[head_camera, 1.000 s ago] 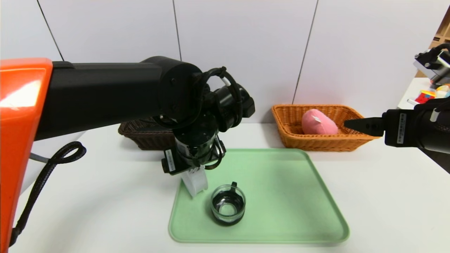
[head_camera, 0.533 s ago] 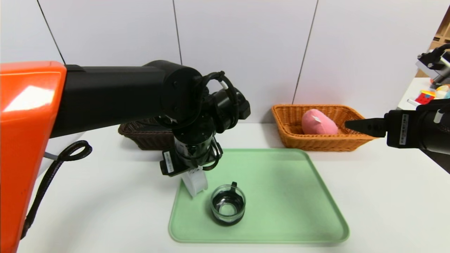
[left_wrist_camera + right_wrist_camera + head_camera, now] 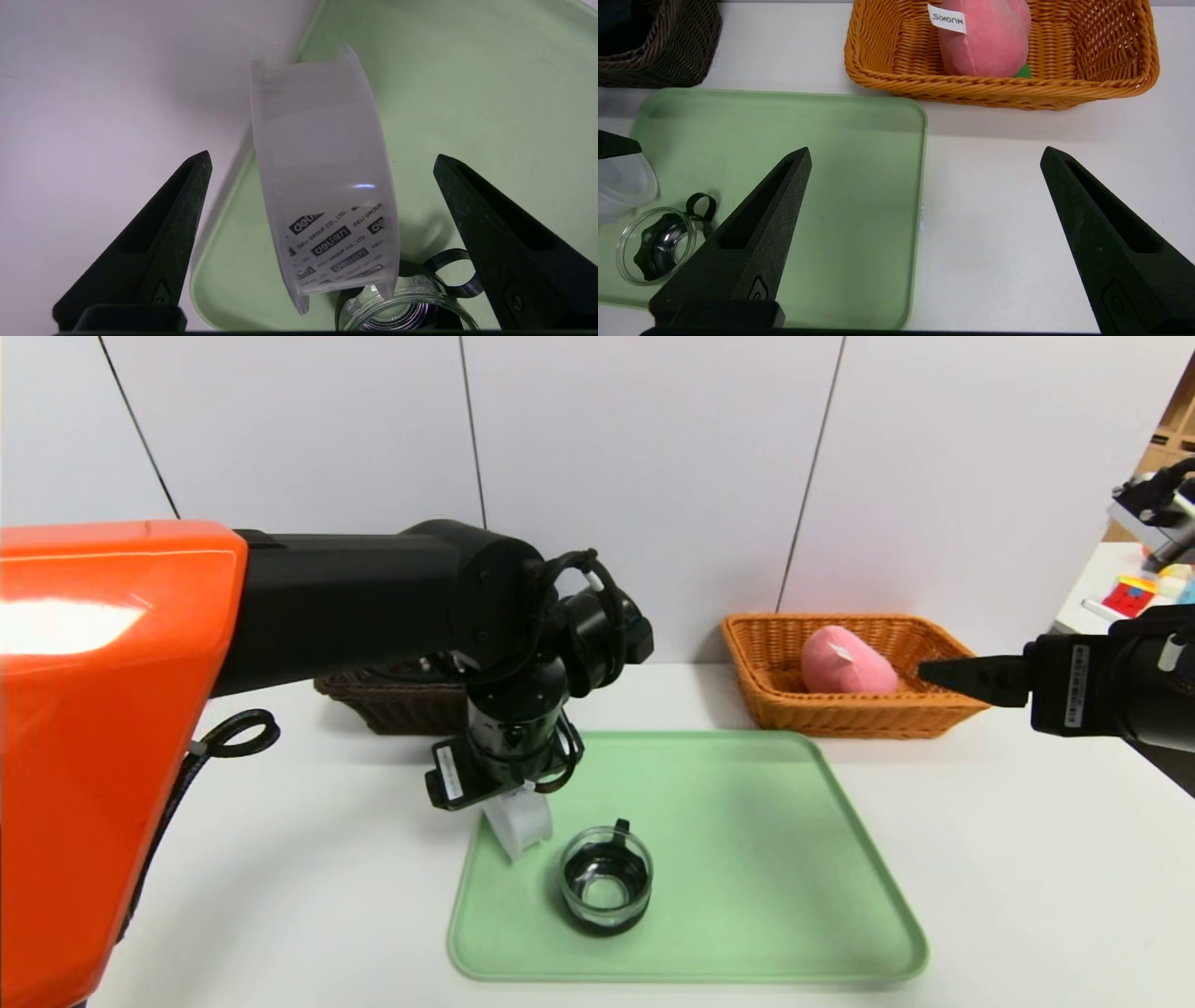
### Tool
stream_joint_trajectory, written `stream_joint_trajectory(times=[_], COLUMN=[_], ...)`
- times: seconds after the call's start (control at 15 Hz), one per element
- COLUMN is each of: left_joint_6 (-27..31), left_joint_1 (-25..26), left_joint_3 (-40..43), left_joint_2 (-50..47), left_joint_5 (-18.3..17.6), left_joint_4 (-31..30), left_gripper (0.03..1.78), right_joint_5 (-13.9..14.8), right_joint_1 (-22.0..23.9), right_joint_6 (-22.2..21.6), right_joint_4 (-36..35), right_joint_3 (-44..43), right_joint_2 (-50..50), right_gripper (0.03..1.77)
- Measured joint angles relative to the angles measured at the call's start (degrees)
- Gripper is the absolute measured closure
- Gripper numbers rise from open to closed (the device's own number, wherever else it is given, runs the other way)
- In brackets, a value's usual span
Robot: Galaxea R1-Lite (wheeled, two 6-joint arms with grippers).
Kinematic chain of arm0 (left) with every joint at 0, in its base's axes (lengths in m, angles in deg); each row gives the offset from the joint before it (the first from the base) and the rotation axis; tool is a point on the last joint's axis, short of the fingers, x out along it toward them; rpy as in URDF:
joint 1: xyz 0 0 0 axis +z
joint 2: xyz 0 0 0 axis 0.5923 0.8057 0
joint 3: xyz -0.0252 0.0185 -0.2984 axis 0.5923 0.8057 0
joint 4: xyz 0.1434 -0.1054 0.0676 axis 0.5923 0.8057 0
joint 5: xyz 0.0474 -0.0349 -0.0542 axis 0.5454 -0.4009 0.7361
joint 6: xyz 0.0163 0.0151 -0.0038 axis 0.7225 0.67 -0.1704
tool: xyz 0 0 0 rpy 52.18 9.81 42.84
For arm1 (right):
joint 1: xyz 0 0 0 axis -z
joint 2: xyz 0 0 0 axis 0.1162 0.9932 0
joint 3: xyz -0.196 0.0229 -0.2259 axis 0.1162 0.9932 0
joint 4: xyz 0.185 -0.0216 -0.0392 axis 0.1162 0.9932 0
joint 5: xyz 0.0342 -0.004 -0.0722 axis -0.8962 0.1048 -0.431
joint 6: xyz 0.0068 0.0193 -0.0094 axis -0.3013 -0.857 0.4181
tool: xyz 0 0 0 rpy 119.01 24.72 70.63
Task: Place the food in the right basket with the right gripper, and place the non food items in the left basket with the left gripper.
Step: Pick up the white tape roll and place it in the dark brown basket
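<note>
The green tray [image 3: 747, 859] is lying flat on the white desk [image 3: 1008, 859], and everything else is taking its place around it. Beyond the tray's far right corner, the orange-tan wicker basket [image 3: 868, 714] is holding the pink plush peach [image 3: 845, 663], which is showing a white fabric tag [image 3: 947, 18] and a bit of green leaf [image 3: 1024, 71]. Beyond the tray's far left corner, the dark brown wicker basket [image 3: 406, 705] is sitting partly behind the left arm [image 3: 345, 602], with something black [image 3: 621, 28] lying inside it.

On the tray itself, the white spool [image 3: 518, 821] is standing on its edge at the left side, its printed labels [image 3: 338, 242] showing through the clear plastic. Near it, toward the tray's front, the clear glass cup [image 3: 605, 882] is standing upright, its black handle [image 3: 621, 831] pointing toward the tray's far side.

Over the left side of the tray, the left claw [image 3: 322, 156] is reaching down, spread wide, its two fingers standing on either side of the spool and not gripping it. To the right of the tray, the right claw [image 3: 927, 149] is hanging above the desk, also spread wide and holding nothing.

Behind the tray and both baskets, a pale panelled wall [image 3: 644, 476] is rising, dark seams running down it. Far off to the tray's right, small colourful items [image 3: 1130, 595] are lying on another white surface [image 3: 1088, 588], near wooden shelving [image 3: 1172, 439].
</note>
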Motion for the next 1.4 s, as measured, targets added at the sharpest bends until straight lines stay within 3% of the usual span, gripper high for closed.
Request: stream_joint_trajectory(times=[0.6,0.87,1.07,1.13,1.4], left_joint_6=[-0.06,-0.09,-0.11,-0.11,-0.46], left_joint_1=[0.11,0.11,0.11,0.11,0.10], left_joint_3=[-0.11,-0.11,-0.11,-0.11,-0.13], left_joint_2=[0.98,1.08,1.30,1.38,1.57], left_joint_5=[0.00,-0.05,-0.05,-0.02,-0.05], left_joint_4=[-0.07,-0.13,-0.24,-0.27,-0.29], left_gripper=[0.12,0.76,1.05,1.23,1.22], right_joint_5=[-0.20,-0.56,-0.63,-0.76,-1.08], right_joint_1=[0.00,0.00,0.00,-0.02,0.00], right_joint_6=[-0.02,-0.02,-0.02,0.00,-0.06], right_joint_4=[-0.01,0.00,0.00,0.00,0.00], right_joint_3=[1.49,1.61,1.57,1.55,1.52], right_joint_2=[-0.43,-0.43,-0.45,-0.45,-0.65], right_gripper=[0.11,0.10,0.11,0.10,0.10])
